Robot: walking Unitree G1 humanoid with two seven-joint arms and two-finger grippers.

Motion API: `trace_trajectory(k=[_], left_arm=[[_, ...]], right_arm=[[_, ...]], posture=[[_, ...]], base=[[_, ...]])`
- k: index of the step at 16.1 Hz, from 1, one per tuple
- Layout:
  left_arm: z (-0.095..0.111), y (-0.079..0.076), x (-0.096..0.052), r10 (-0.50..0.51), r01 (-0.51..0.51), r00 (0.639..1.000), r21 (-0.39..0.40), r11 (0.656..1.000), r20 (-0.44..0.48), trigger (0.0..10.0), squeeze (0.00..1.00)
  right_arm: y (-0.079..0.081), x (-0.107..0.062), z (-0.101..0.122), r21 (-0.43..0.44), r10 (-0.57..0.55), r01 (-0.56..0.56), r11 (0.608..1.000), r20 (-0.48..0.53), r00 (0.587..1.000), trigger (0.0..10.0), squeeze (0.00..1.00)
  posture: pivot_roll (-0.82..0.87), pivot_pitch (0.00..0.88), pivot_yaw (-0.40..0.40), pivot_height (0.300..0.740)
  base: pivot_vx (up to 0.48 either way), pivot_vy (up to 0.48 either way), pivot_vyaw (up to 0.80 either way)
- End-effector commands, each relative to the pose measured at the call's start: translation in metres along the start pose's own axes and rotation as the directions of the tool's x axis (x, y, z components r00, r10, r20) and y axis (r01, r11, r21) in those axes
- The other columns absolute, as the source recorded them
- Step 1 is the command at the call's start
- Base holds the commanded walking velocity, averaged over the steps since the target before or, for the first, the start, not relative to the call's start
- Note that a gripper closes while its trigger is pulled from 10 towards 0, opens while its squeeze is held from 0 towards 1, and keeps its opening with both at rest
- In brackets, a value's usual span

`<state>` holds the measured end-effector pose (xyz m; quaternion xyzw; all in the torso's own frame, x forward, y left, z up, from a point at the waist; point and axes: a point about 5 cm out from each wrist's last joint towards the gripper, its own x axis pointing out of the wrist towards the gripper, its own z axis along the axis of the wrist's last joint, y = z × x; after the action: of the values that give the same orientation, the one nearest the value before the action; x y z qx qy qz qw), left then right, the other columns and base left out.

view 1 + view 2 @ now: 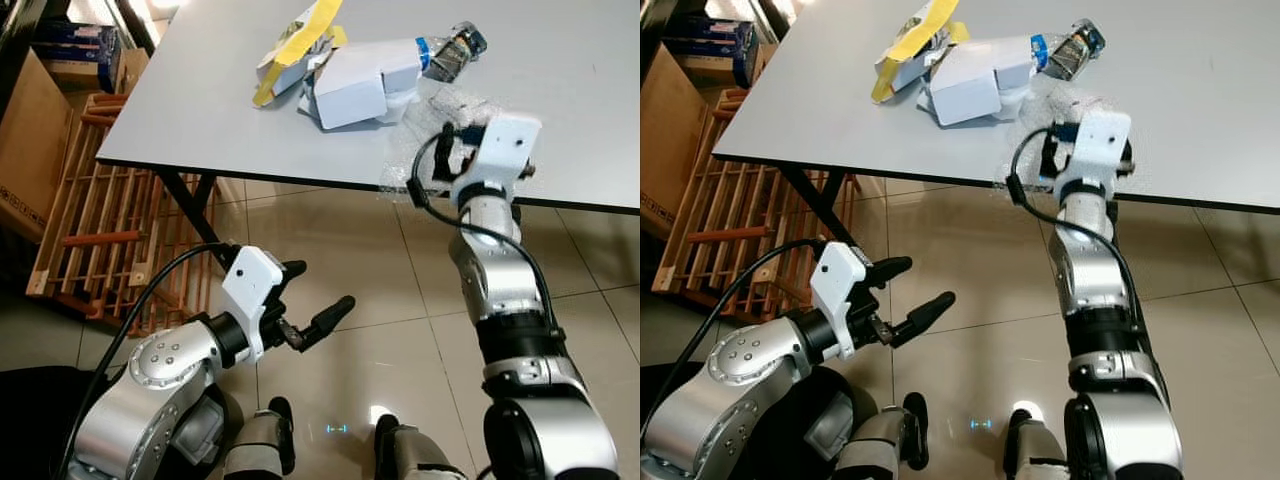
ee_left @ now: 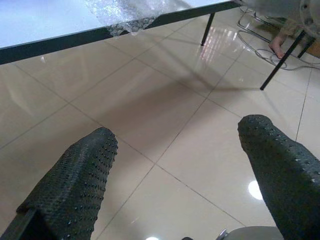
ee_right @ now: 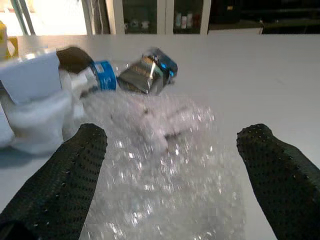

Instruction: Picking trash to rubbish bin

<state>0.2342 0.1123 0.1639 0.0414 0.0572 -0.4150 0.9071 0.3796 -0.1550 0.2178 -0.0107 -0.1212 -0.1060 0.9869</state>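
the right gripper is reaching wide-fingered over the bubble wrap at the table's near edge; that slippery film could be slipping off, or the fingers nudging the crushed bottle

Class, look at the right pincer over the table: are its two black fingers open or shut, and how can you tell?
Open. The right pincer shows its fingers spread wide apart above the clear bubble wrap sheet on the grey table, not touching it.
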Motion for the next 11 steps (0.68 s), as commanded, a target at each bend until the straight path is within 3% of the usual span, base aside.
trace_trajectory(k=[1, 11], left_arm=[[-0.006, -0.002, -0.001, -0.007, 0.007, 1.0, -0.001, 1.0, -0.024, 10.0, 0.0], [-0.01, -0.013, -0.013, -0.004, 0.002, 0.999, -0.025, 1.0, -0.051, 10.0, 0.0]], right_arm=[[-0.001, 0.003, 0.003, 0.003, 0.001, -0.001, 1.0, 0.015, 1.0, 10.0, 1.0], [-0.009, 0.025, -0.005, -0.051, 0.043, -0.045, 0.998, -0.039, 0.998, 10.0, 1.0]], posture=[[0.21, 0.277, 0.068, 0.74], [0.24, 0.342, 0.064, 0.74]], base=[[0.0, 0.0, 0.0], [0.0, 0.0, 0.0]])
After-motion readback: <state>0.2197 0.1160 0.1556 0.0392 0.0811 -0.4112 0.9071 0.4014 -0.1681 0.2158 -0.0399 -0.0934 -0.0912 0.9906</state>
